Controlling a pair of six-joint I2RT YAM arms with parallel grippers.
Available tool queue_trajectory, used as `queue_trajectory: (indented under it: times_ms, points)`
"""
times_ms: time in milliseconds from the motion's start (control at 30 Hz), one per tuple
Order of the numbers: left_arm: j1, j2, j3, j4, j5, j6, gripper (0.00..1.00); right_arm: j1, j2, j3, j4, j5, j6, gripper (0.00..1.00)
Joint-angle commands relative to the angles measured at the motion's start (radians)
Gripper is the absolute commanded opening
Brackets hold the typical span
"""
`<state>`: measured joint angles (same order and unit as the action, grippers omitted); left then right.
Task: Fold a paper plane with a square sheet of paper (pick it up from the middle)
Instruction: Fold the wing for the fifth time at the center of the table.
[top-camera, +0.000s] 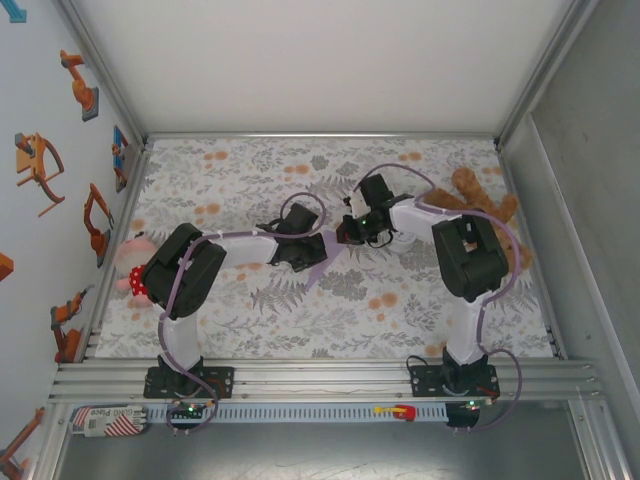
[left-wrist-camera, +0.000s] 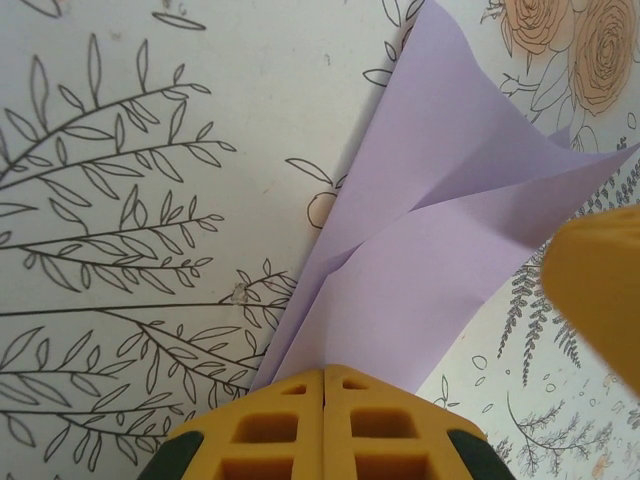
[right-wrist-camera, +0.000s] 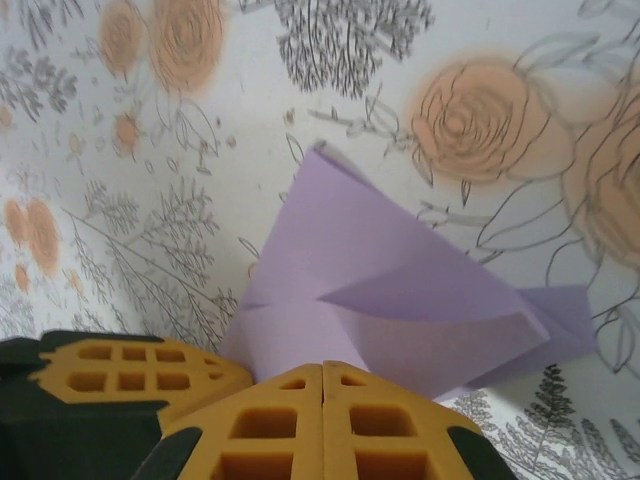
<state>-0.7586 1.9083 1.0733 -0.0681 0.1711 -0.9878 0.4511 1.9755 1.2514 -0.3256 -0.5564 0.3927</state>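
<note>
A flower-patterned tablecloth (top-camera: 250, 320), grey leaves and orange roses on white, covers the table across the middle of the top view. 2 soft toys lie on it: a brown teddy bear (top-camera: 482, 198) at upper right, a pink plush toy (top-camera: 128, 268) at the left edge.

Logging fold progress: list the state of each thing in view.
lavender paper: creased, partly folded, held by both end effectors.
left end effector: shut on the lavender paper.
right end effector: shut on the lavender paper.
teddy bear: lying far right, not gripped.
</note>
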Motion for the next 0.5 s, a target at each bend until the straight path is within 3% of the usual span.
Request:
queue_trajectory:
  times_ms: [0, 467]
  points:
    - [0.002, 0.024, -0.019, -0.125, -0.056, -0.020, 0.00, 0.003, 0.029, 0.003, 0.000, -0.054, -0.047, 0.02]
    - [0.002, 0.029, -0.025, -0.195, -0.084, -0.012, 0.00, -0.056, 0.130, 0.055, 0.006, 0.026, -0.046, 0.00]
